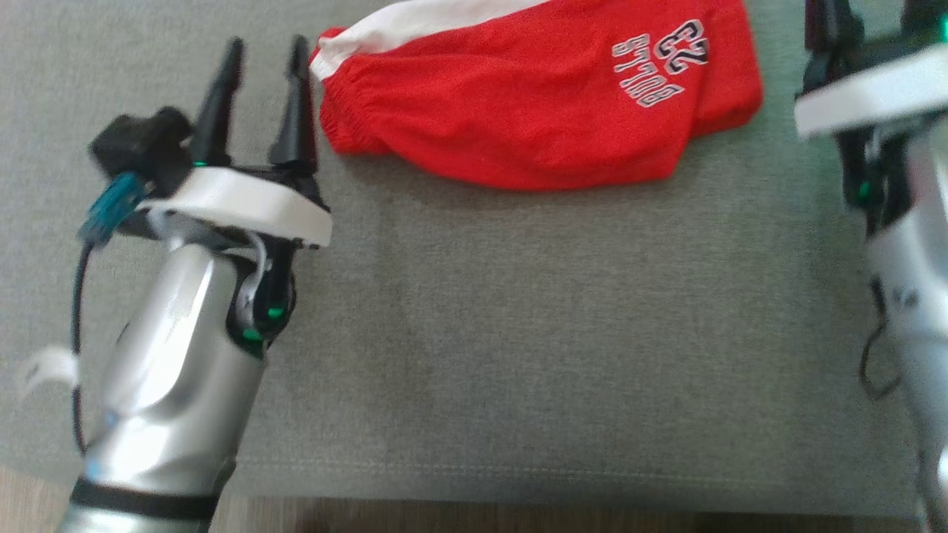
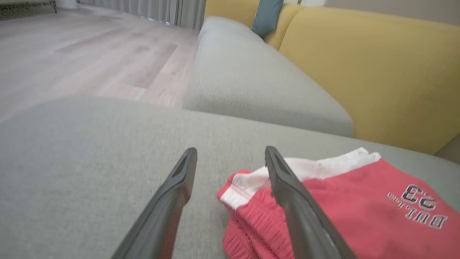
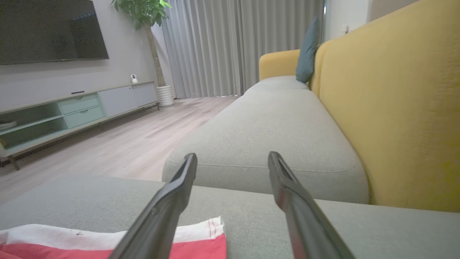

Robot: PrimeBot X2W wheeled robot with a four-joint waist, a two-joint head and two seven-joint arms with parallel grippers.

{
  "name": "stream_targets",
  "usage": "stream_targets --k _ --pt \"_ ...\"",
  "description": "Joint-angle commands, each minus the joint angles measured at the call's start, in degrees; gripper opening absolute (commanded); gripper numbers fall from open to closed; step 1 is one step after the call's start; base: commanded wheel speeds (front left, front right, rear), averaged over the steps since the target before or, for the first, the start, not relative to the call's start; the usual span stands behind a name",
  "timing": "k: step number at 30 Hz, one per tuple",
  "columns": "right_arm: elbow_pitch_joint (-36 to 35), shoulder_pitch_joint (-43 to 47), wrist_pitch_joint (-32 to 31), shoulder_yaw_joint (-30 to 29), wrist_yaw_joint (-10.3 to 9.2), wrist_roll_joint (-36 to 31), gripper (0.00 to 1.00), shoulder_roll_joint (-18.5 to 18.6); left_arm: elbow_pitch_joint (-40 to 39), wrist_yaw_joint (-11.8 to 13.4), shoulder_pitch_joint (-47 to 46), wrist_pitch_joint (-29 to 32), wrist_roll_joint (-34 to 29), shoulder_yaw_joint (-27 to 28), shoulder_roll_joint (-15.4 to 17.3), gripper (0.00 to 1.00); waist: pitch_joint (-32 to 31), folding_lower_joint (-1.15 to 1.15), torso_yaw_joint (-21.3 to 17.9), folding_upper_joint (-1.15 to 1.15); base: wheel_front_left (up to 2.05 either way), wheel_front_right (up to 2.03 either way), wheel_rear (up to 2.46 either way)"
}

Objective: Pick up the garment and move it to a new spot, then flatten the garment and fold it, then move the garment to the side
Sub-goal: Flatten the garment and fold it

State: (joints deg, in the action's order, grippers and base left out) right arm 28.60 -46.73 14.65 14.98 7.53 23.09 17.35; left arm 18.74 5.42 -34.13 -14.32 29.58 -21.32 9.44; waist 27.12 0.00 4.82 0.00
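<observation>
The garment [image 1: 518,96] is a pair of red shorts with a white band and a "BULLS 23" print. It lies folded near the far edge of the grey sofa seat [image 1: 518,311]. My left gripper [image 1: 266,48] stands open just left of the waistband end, with nothing between its fingers. In the left wrist view the left gripper [image 2: 230,151] hovers over the seat and its right finger crosses the garment [image 2: 359,212] corner. My right gripper [image 1: 863,22] is at the top right, beyond the garment's other end. The right gripper [image 3: 233,155] is open and empty, above the garment [image 3: 205,246] edge.
A yellow backrest [image 3: 395,108] runs behind the seat, with a teal pillow [image 3: 309,50] at its far end. A second grey cushion [image 2: 251,82] adjoins this one. Wooden floor [image 3: 136,144], a TV cabinet [image 3: 72,111] and a potted plant [image 3: 151,21] lie beyond. The seat's front edge [image 1: 518,481] is close to me.
</observation>
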Motion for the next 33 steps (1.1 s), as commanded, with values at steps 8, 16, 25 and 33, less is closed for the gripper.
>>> stream_targets --k 8,16,25,33 --pt "-12.22 18.80 0.32 -6.46 -0.04 -5.91 1.00 -5.63 -12.13 1.47 10.52 -0.66 -9.06 7.52 1.29 1.00 -4.98 0.00 -3.28 0.00 0.00 0.00 0.00" --pt "-19.52 29.58 -2.71 -9.01 -0.04 -8.14 1.00 -9.01 -13.94 1.08 17.82 -0.67 -13.56 9.76 0.52 1.00 -7.45 0.00 -5.07 0.00 0.00 0.00 0.00" --pt "-23.42 32.62 -5.31 -10.50 -0.04 -8.80 1.00 -10.07 -14.06 -0.71 19.58 -0.67 -15.69 11.66 -1.19 1.00 -7.63 0.00 -5.41 0.00 0.00 0.00 0.00" --pt "-24.41 32.43 -7.25 -10.91 -0.04 -8.82 1.00 -10.03 -13.65 -2.35 18.82 -0.67 -16.85 12.62 -2.44 1.00 -6.69 0.00 -4.94 0.00 0.00 0.00 0.00"
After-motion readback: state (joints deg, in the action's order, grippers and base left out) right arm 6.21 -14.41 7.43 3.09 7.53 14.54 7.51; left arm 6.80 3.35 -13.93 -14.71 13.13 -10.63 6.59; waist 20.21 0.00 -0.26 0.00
